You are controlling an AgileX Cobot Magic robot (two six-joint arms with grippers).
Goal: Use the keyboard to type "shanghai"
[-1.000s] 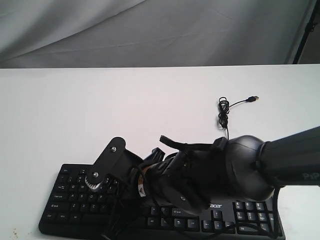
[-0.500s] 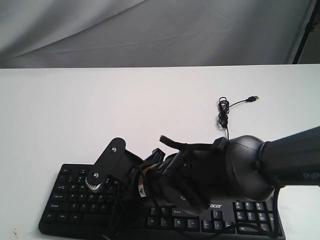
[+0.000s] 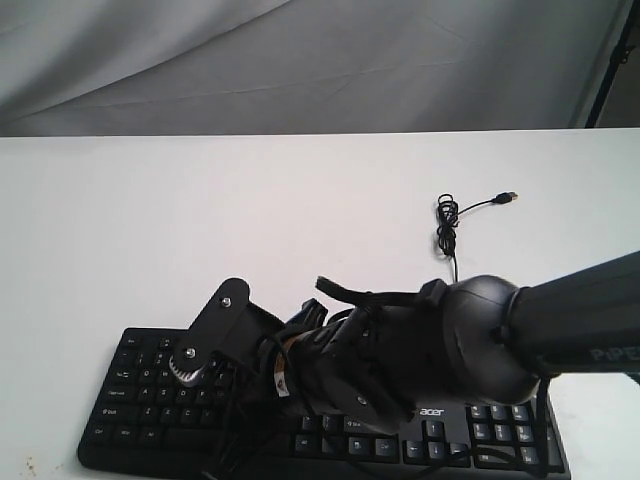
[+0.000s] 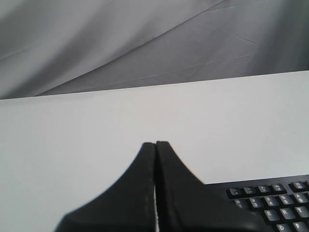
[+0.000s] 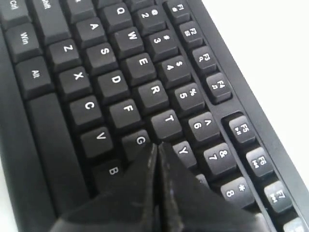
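The black keyboard (image 3: 140,400) lies along the near table edge, its middle covered by the right arm. My right gripper (image 5: 157,145) is shut with nothing in it. Its tips are low over the keys where G (image 5: 140,140), T (image 5: 168,119) and Y (image 5: 182,151) meet, and the fingers hide the key beneath. In the exterior view the bulky right arm (image 3: 480,340) hides those fingertips. My left gripper (image 4: 156,143) is also shut and empty, pointing out over the white table just past the keyboard's (image 4: 275,198) far left corner. It is outside the exterior view.
The keyboard's thin black cable (image 3: 447,225) lies coiled on the white table behind the right arm, ending in a loose USB plug (image 3: 509,197). A grey cloth backdrop (image 3: 300,60) hangs beyond the table's far edge.
The right arm has sunk a little and edged left over the keyboard. The left gripper has barely moved.
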